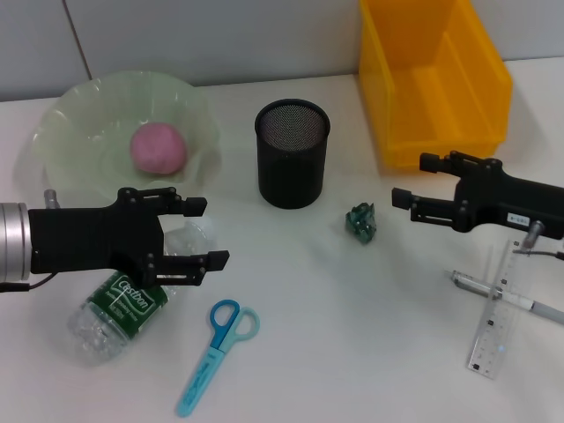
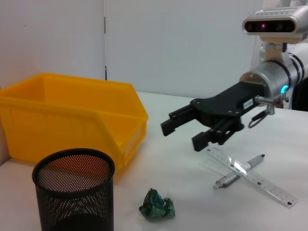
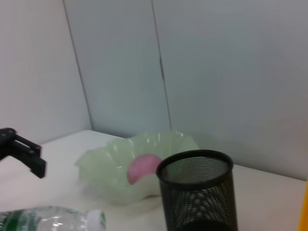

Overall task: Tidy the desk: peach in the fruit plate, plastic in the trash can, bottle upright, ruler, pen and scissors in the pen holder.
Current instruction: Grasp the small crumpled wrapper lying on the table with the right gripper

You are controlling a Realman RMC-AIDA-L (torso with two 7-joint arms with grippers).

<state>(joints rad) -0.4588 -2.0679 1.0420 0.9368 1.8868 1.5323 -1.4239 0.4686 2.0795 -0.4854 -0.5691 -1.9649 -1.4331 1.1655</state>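
Both my grippers are matte black with angular two-finger linkages and small visible screws and pins. Left gripper (image 1: 196, 233) mounts on a brushed silver wrist cylinder (image 1: 13, 244), thin black cable looping under it. Right gripper (image 2: 182, 130) has a small white label on its body, a silver wrist segment (image 2: 270, 82) with a lit blue-green dot, and a black cable loop. Grey camera module (image 2: 275, 25) sits above that wrist, on the white arm.
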